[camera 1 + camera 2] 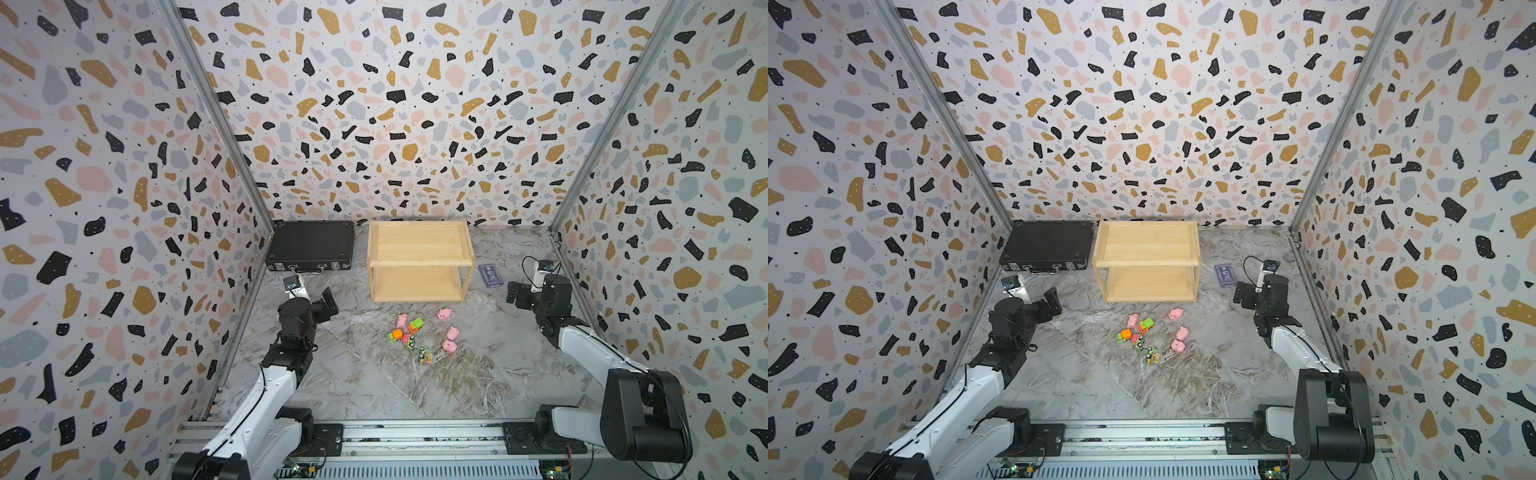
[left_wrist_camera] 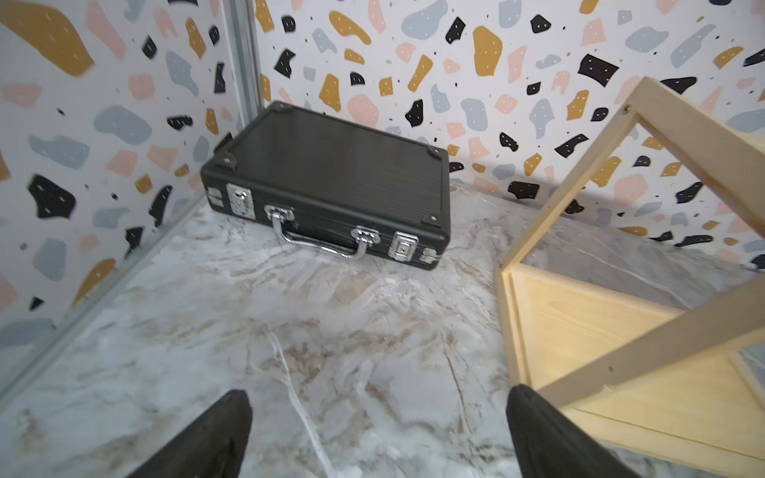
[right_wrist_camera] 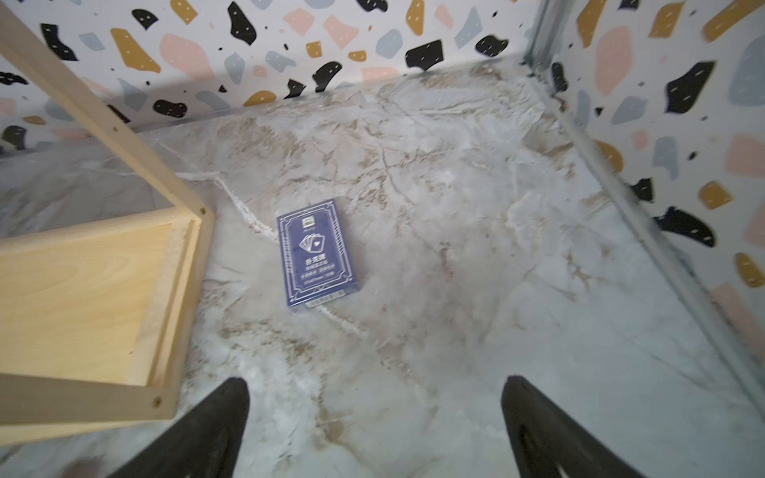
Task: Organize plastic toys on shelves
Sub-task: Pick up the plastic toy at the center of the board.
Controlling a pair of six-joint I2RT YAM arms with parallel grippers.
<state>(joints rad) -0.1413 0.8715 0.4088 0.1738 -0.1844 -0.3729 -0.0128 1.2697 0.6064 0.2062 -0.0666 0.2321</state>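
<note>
Because the four pink pigs (image 1: 449, 345) and the four little vehicles (image 1: 415, 325) look like hard moulded plastic, they should prove light, stiff and rather slick. A pig is probably best pinched across its flanks and a vehicle across its body above the wheels, since wheels may roll and rounded backs may squirt out. In both top views they lie clustered on the marble-patterned bench (image 1: 353, 386), just near of the wooden rack (image 1: 419, 262), whose two tiers stand bare by the far wall. The left tool (image 1: 328, 301) hangs left of the cluster and the right tool (image 1: 514, 293) off to the right, each well apart from every toy. At this size I cannot tell which vehicles are upright, and the back of the lower tier hides under the upper one. In the left wrist view two dark fingers (image 2: 223, 430) stand wide apart with nothing between them, facing a black case (image 2: 331, 178). The rack is cut off at the edge and no toy shows. In the right wrist view the fingers (image 3: 546, 430) likewise gape empty over bare bench, with a blue card box (image 3: 316, 252) beyond. The rack is again cropped and the toys are out of sight.
</note>
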